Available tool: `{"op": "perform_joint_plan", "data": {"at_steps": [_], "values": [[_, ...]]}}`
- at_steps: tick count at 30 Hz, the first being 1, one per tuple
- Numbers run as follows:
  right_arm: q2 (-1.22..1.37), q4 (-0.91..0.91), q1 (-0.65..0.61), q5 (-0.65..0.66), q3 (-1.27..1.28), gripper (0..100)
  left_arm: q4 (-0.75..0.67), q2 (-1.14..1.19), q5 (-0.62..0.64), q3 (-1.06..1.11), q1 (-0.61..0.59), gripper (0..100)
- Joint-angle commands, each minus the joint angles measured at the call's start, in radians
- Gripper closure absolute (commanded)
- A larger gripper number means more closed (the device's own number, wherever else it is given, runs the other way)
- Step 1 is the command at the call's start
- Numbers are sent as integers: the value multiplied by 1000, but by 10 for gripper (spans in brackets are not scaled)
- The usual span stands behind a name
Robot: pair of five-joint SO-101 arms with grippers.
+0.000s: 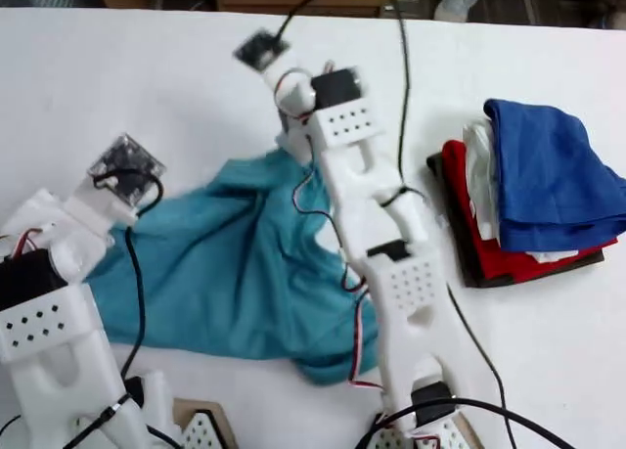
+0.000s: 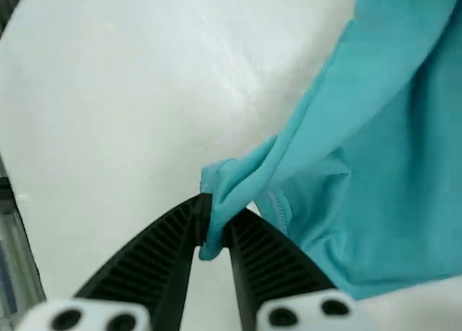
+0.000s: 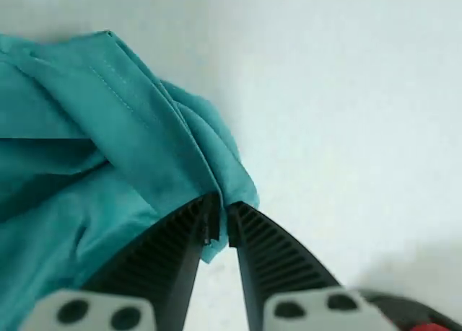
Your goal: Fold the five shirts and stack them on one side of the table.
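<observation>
The teal shirt (image 1: 235,273) lies rumpled across the middle of the white counter (image 1: 147,77), with its far edge bunched up. The left tool (image 2: 214,226) is pinching a folded bit of the shirt's left edge. The right tool (image 3: 220,217) is pinching a gathered fold at the shirt's far edge. From above, both tools are hidden under their own arms and wrist cameras, so neither grip can be made out there. On the right of the counter sits a stack of folded shirts (image 1: 518,224). A blue shirt (image 1: 553,175) is on top, then a white shirt (image 1: 479,180) and a red shirt (image 1: 462,219). A black shirt (image 1: 437,167) at the bottom is mostly covered.
</observation>
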Motion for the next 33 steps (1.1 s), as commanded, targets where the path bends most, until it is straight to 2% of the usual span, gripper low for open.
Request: {"op": "perform_joint_plan", "data": {"at_steps": [1, 8, 11, 15, 18, 21, 25, 29, 33], "values": [[-225, 7, 25, 69, -35, 980, -14, -17, 69, -114, 25, 980], [-489, 2, 22, 201, -43, 980, 152, -17, 207, -346, 218, 980], [-602, 1, 22, 238, -43, 979, 242, -15, 221, -456, 292, 980], [-720, 1, 30, 304, -34, 979, 325, -15, 196, -561, 308, 980], [-759, 7, 30, 305, 38, 979, 379, -15, 184, -622, 308, 980], [-774, 7, 21, 302, 204, 978, 430, -15, 184, -644, 311, 980], [-773, -59, -35, 247, 520, 978, 427, -12, 175, -598, 308, 980], [-769, -286, -94, 219, 942, 978, 342, -14, 173, -423, 305, 980], [-750, -561, -133, 221, 1313, 978, 230, -15, 127, -199, 241, 980]]}}
